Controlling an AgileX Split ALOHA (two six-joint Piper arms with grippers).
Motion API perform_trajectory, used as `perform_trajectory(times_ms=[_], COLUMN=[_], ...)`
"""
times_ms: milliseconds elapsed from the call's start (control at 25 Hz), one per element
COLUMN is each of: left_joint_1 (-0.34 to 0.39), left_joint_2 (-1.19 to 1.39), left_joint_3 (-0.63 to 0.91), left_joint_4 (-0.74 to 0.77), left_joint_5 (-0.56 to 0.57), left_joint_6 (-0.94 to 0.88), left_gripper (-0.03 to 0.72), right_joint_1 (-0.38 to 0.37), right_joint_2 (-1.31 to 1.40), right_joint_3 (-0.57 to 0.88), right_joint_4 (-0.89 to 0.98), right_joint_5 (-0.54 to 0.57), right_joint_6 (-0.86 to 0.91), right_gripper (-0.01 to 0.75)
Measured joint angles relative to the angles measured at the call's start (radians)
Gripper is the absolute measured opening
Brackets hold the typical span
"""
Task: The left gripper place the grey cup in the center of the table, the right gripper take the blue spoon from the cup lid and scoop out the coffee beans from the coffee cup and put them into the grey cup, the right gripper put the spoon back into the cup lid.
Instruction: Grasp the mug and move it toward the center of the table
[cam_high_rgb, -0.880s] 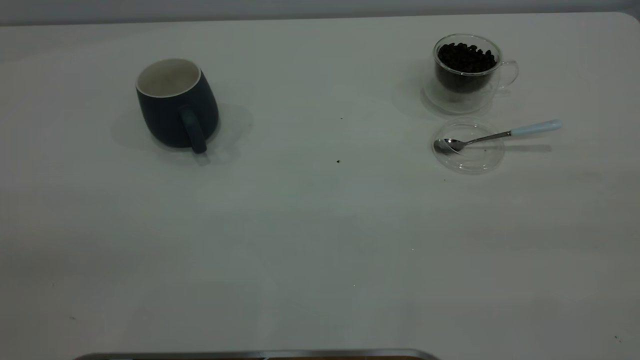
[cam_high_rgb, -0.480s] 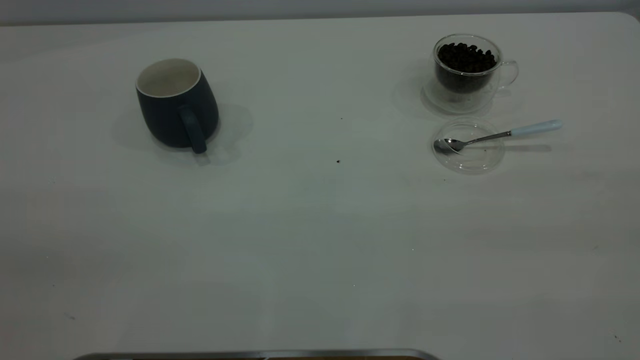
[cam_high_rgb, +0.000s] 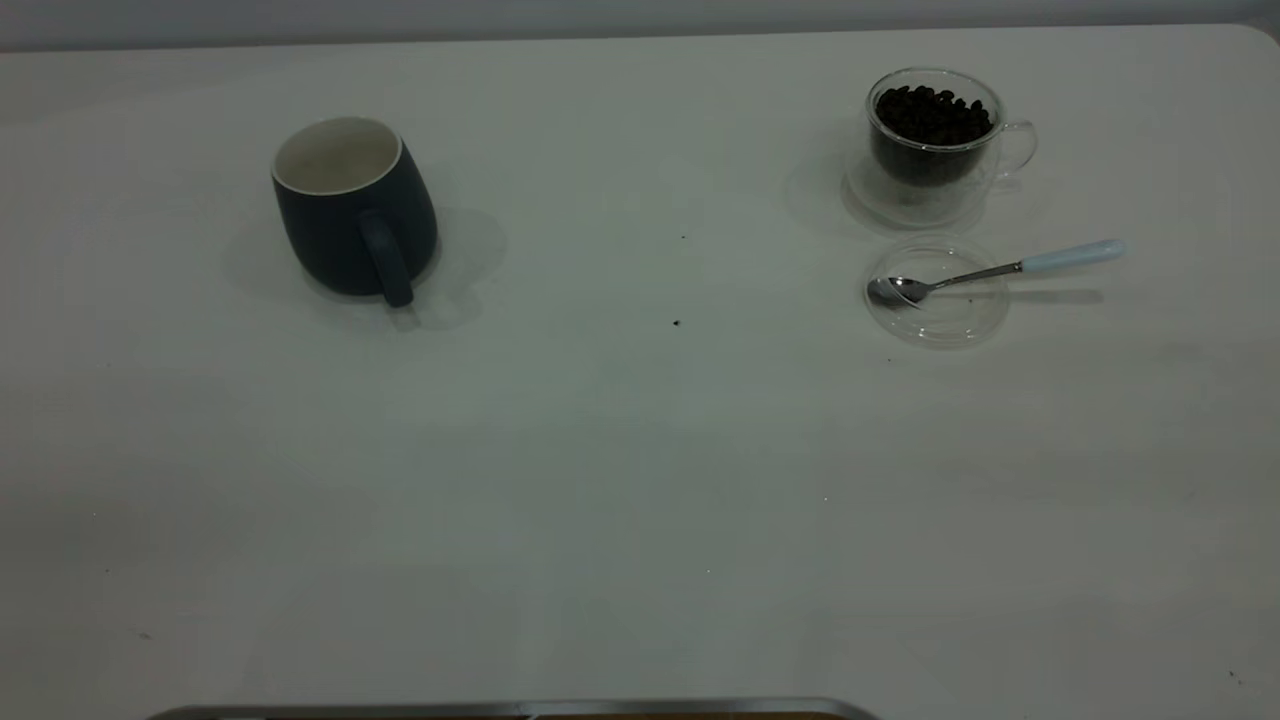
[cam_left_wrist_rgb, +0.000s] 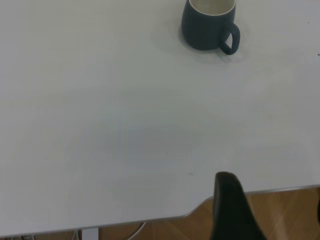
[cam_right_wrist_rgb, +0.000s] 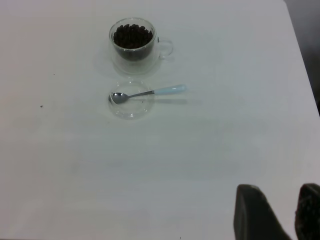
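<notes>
Rounded dark blue-grey ceramic mug, the grey cup (cam_high_rgb: 352, 208), upright on the large plain white table (cam_high_rgb: 620, 480), well to the left of the glass cup, loop handle turned toward the camera. Probably heavy, rigid, glazed and slippery; best hold judged to be across the thick handle or over the rim wall.

Small clear double-walled glass coffee cup (cam_high_rgb: 935, 145), heaped with dark roasted coffee beans (cam_high_rgb: 933, 112); fragile. Just in front of the glass cup, the round clear shallow cup lid (cam_high_rgb: 937, 292), with the small metal blue spoon (cam_high_rgb: 995, 271) resting bowl-down in it, pale handle overhanging the rim.

Left gripper (cam_left_wrist_rgb: 272, 210) near the table edge, well short of the mug, fingers apart, holding nothing. Right gripper (cam_right_wrist_rgb: 279, 212) well apart from the glass cup, fingers slightly parted, empty.
</notes>
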Motion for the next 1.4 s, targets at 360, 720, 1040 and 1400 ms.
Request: perform_trajectory(times_ms=[360, 720, 1040, 1400], left_joint_1=[0.0, 0.0, 0.0, 0.0], left_joint_2=[0.0, 0.0, 0.186, 0.758], left_joint_3=[0.0, 0.0, -0.018, -0.107], left_joint_4=[0.0, -0.001, 0.054, 0.072], left_joint_5=[0.0, 0.0, -0.089, -0.41], left_joint_6=[0.0, -0.009, -0.147, -0.154], left_gripper=[0.476, 0.476, 0.476, 0.476], right_joint_1=[0.0, 0.0, 0.0, 0.0], right_joint_2=[0.0, 0.0, 0.0, 0.0], right_joint_3=[0.0, 0.0, 0.0, 0.0], right_joint_4=[0.0, 0.0, 0.0, 0.0], right_joint_5=[0.0, 0.0, 0.0, 0.0], right_joint_6=[0.0, 0.0, 0.0, 0.0], right_gripper=[0.238, 0.238, 0.238, 0.238])
